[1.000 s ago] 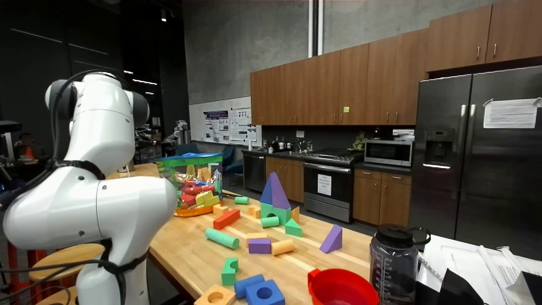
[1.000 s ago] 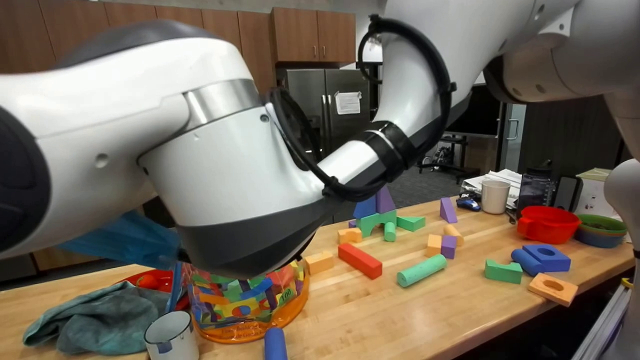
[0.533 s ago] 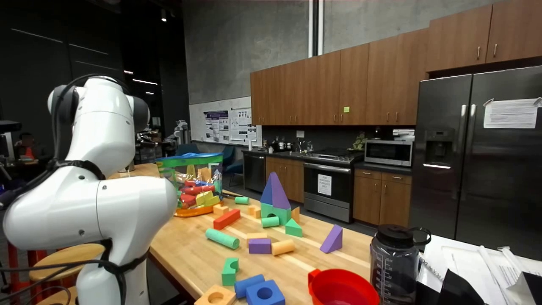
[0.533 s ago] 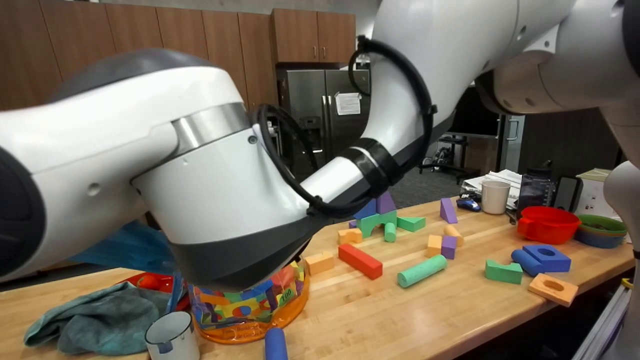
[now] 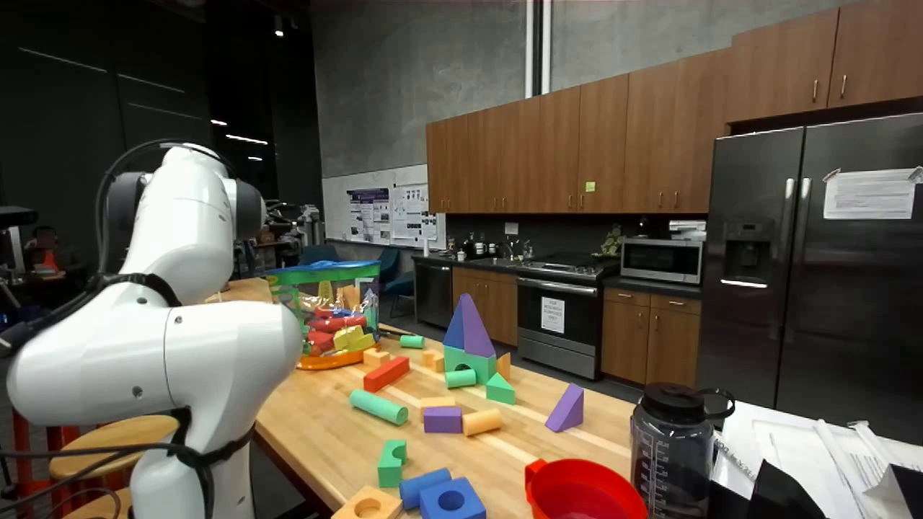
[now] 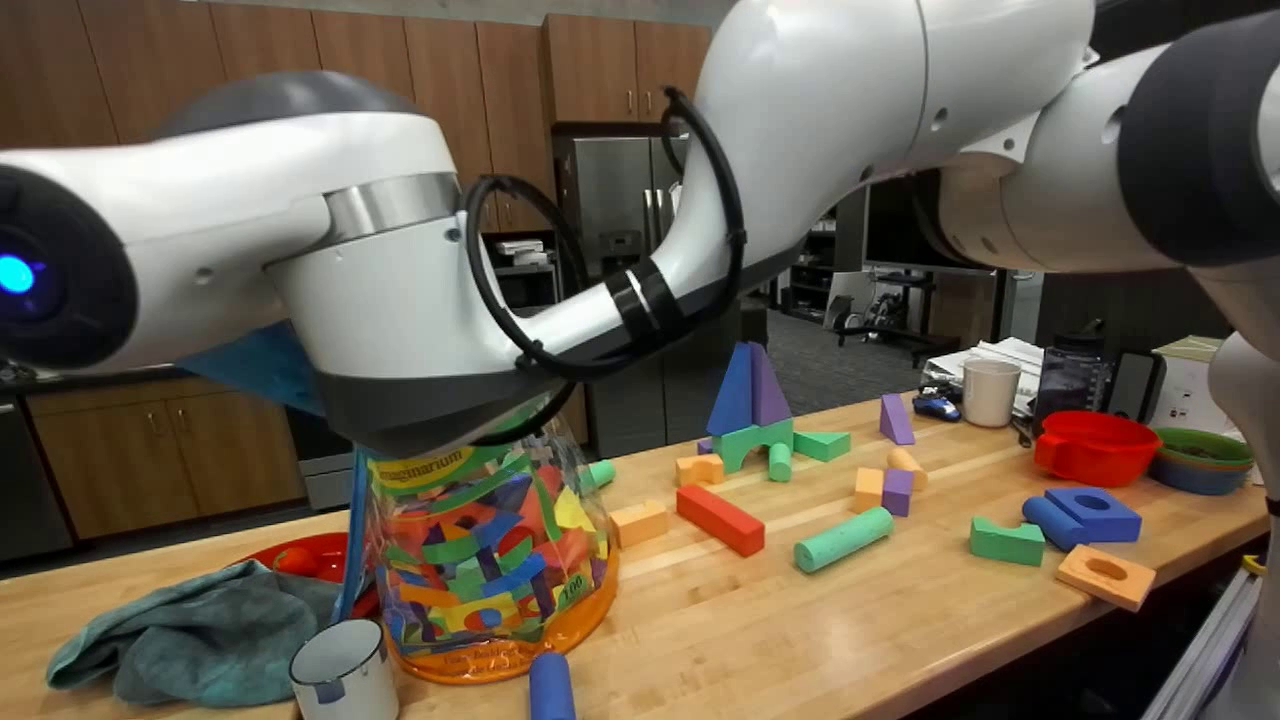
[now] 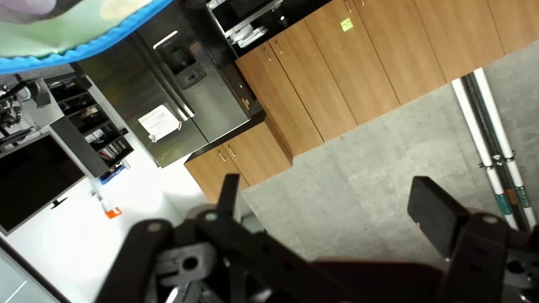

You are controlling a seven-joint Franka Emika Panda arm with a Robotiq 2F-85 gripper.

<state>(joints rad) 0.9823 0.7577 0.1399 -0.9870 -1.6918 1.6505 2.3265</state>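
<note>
In the wrist view my gripper [image 7: 326,189] stands wide open, and only the distant wall and cabinets show between its fingers. The blue edge of a pale green, patterned thing [image 7: 80,50] crosses the upper left corner there, apart from the fingertips. Only one exterior view shows part of the gripper itself. In an exterior view the arm's wrist section [image 6: 380,290] hangs in front of and above a clear bag of coloured blocks [image 6: 500,550], hiding most of its blue top. A stack of green arch [image 6: 755,442], blue wedge [image 6: 732,390] and purple wedge [image 6: 769,388] stands upright on the table.
Loose blocks lie about, including a red bar [image 6: 720,520], green cylinder [image 6: 845,540] and blue cylinder [image 6: 551,688]. A white cup [image 6: 345,675] and grey-green cloth [image 6: 200,635] are near the bag. A red bowl [image 5: 584,490] and dark bottle [image 5: 670,447] stand farther along.
In an exterior view the upper arm has sunk and shifted slightly right. From another angle, the wrist has dipped, then risen and moved left, uncovering more of the bag. The blocks have not moved.
</note>
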